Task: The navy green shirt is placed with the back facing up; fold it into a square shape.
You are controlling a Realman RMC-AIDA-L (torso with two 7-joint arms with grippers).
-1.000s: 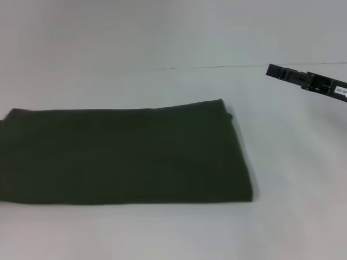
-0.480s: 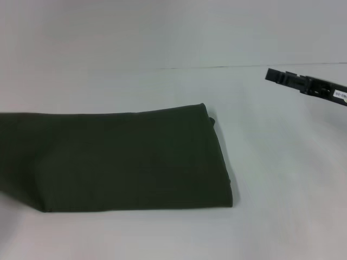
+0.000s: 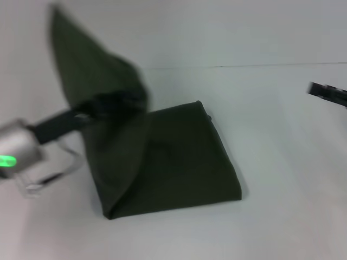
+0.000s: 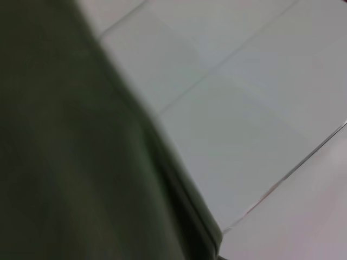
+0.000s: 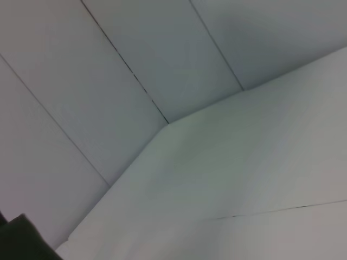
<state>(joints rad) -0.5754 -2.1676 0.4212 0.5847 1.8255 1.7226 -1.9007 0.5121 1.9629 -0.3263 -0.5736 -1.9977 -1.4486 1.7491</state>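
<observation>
Left tool [image 3: 111, 103] is grasping the navy green shirt [image 3: 168, 157], raising its left end off the surface [image 3: 282, 173] | right tool [image 3: 328, 92] is hanging near right edge, grip state unclear

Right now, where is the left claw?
In the head view the left claw is left of centre, above the table, gripping the navy green shirt and lifting its left end over the folded part.
</observation>
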